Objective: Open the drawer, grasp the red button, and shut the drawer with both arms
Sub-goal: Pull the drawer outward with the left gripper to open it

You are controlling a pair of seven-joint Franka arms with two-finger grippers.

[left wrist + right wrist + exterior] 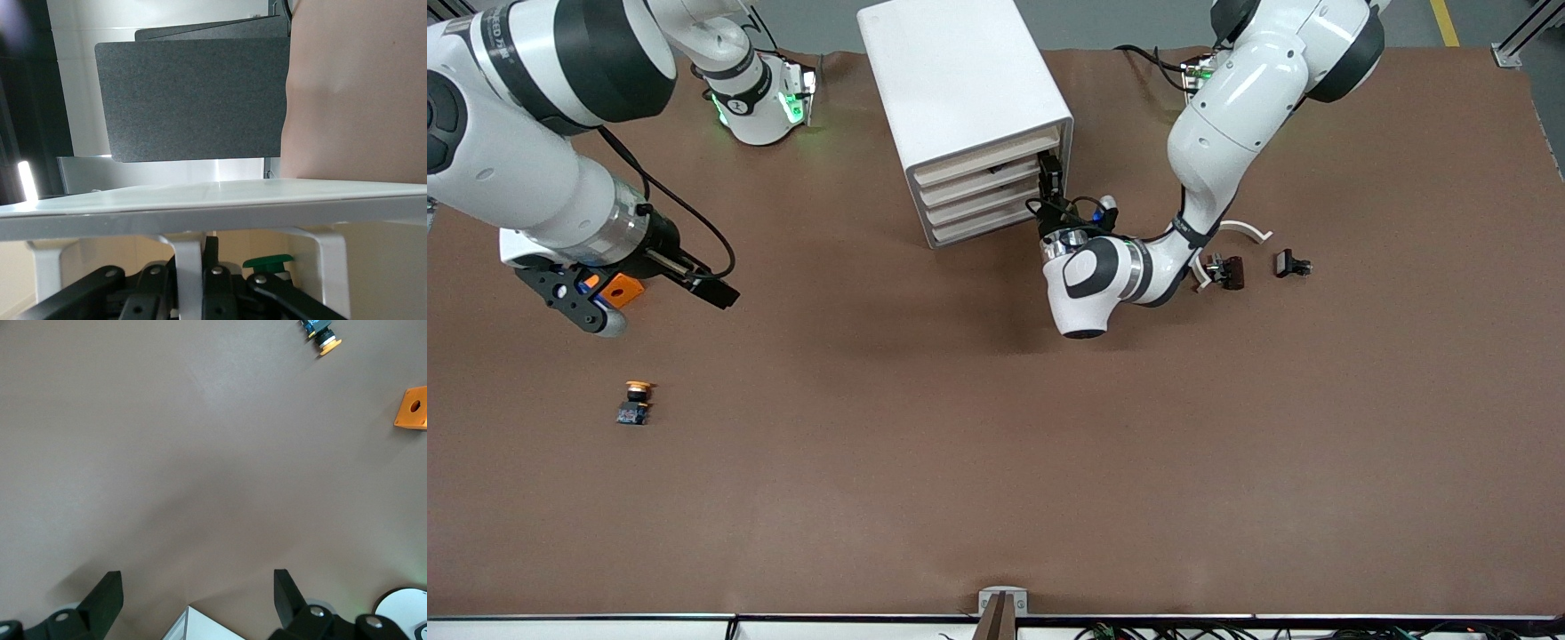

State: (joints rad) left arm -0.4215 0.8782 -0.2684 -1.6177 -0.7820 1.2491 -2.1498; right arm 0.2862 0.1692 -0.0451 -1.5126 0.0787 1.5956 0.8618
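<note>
At the cabinet (969, 116), the left gripper (1049, 182) has its jaws pressed together on the white handle (189, 267) of the upper drawer (989, 162), which is not yet pulled out. The grip may slip off this thin handle if the pull is not straight, or the light cabinet may slide along. The red button cannot be seen; probably it lies inside the drawer. The right gripper (197, 600) waits with jaws spread above the table (996, 462), near the orange cube (622, 289) and the yellow-capped button (636, 402).
</note>
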